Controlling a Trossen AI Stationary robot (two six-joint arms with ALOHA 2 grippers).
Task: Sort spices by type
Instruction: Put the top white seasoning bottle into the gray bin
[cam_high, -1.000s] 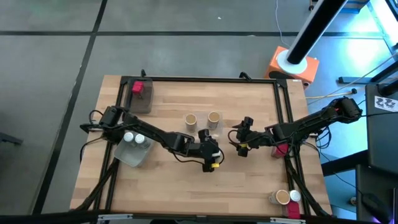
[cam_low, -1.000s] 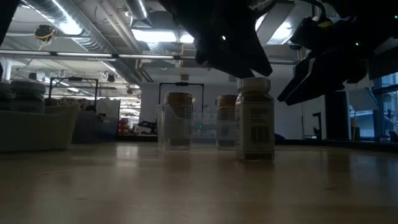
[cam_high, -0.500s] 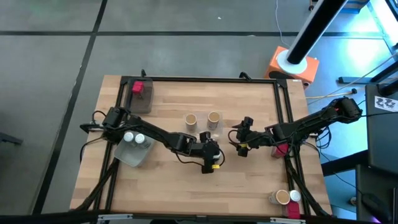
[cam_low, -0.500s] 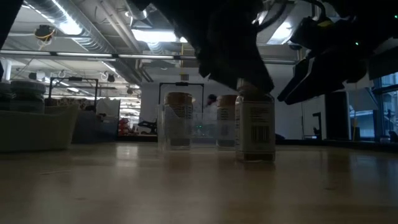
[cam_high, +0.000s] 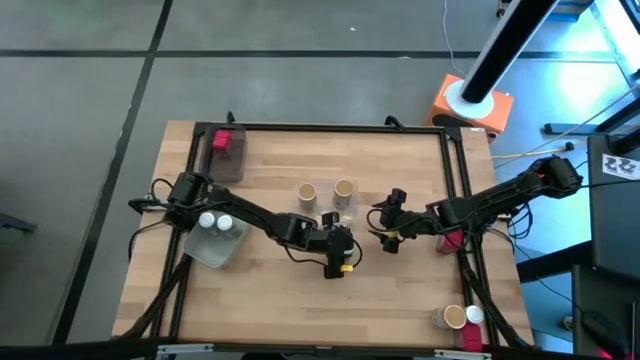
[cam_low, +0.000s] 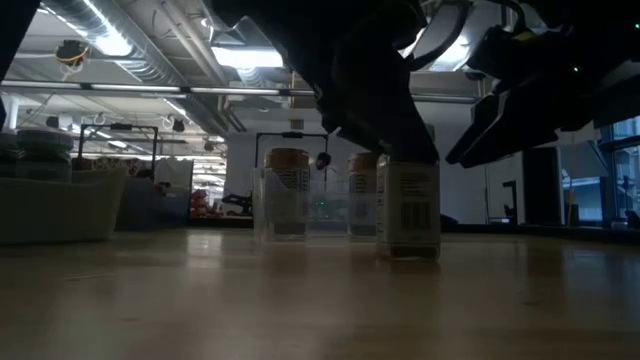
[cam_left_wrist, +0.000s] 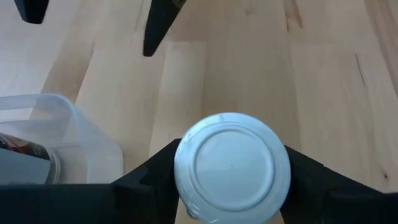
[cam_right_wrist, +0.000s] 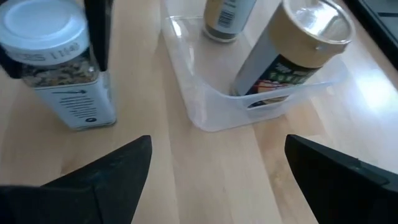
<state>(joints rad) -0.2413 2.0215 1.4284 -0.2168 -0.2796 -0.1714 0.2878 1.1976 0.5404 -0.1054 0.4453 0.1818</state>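
Wooden counter (cam_high: 300, 300) carried a white-capped jar (cam_left_wrist: 231, 167) beside the clear tray (cam_right_wrist: 214, 99); the left gripper (cam_left_wrist: 231, 180) straddled its cap, apparently to lift it, while the right gripper (cam_right_wrist: 217, 171) waited wide nearby.

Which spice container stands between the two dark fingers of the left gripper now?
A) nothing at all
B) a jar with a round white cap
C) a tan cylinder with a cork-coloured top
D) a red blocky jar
B: in the left wrist view the jar with a round white cap sits between the left gripper's dark fingers.
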